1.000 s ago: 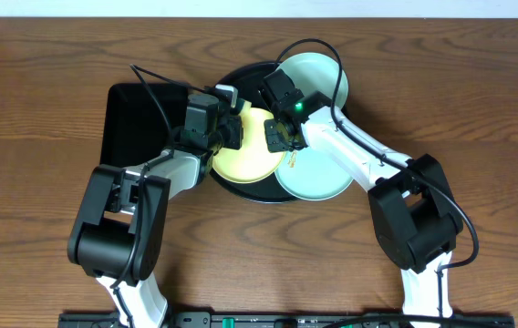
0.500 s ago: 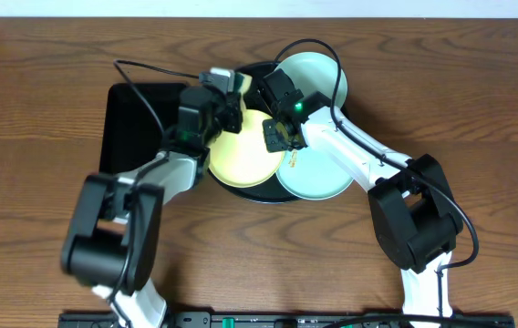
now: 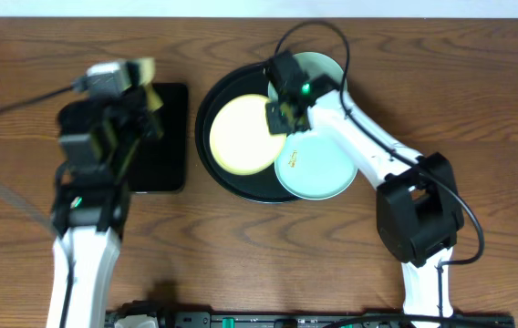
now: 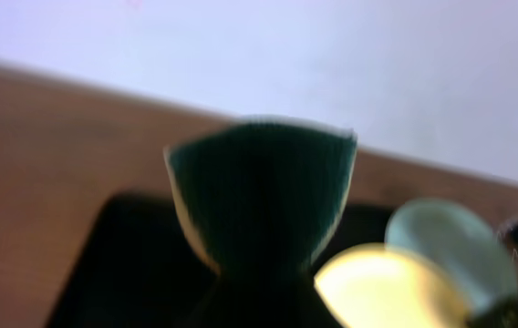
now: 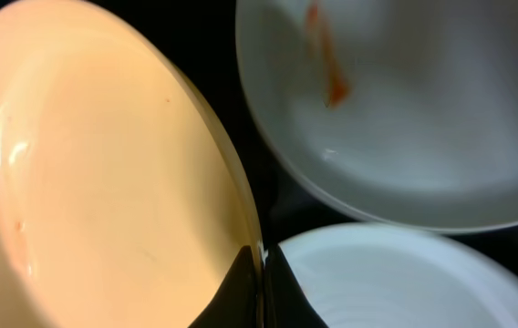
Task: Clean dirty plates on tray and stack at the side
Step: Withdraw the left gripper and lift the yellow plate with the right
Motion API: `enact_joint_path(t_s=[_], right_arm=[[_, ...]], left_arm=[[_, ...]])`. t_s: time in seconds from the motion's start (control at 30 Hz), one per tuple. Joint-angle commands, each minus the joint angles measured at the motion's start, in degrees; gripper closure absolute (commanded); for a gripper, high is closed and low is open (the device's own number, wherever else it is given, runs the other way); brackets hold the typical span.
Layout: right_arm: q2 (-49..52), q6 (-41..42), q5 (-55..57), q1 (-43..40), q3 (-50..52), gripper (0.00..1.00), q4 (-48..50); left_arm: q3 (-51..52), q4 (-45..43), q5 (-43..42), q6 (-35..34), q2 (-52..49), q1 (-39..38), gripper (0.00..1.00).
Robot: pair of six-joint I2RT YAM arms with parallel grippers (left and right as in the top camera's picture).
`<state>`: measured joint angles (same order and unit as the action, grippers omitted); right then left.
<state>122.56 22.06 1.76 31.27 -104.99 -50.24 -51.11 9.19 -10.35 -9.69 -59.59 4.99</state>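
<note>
So the left gripper [image 3: 137,87] is clamped on the sponge [image 4: 261,196], over the small tray [image 3: 163,146]. The right gripper [image 5: 257,284] is pinched shut on the yellow plate [image 5: 104,182] rim.

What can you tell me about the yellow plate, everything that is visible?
The yellow plate is round, pale and glossy, like glazed ceramic or plastic, with a shallow raised rim. It looks nearly clean. It is held face up just above the left part of the round black tray. The right gripper is shut on its right rim.

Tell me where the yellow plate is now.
Overhead, the yellow plate is held just above the left half of the round black tray, beside both mint plates, the right gripper pinching its right rim.
</note>
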Motion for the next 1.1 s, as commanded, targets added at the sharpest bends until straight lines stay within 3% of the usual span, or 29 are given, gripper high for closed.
enact_joint_path(t_s=[0.0,0.23,0.5,0.87,1.07], right_arm=[[-0.4,-2.8,-0.5,0.0,-7.8,0.99,-1.3],[-0.4,-6.3,6.2,4.6,-14.2,0.99,3.5],[2.4,-14.9,17.3,14.6,-14.1,0.99,20.0],[16.0,-41.4,41.4,25.0,-14.1,0.99,46.7],[18.0,-43.5,46.4,25.7,-14.2,0.99,51.0]], left_arm=[[0.0,7.0,1.0,-5.6,4.9,2.2,0.92],[0.0,21.0,1.1,-5.6,9.6,2.3,0.91],[0.0,29.5,14.7,-5.7,14.4,2.3,0.92],[0.0,32.8,16.0,-5.6,16.2,2.3,0.92],[0.0,33.1,16.0,-5.6,16.2,2.3,0.92]])
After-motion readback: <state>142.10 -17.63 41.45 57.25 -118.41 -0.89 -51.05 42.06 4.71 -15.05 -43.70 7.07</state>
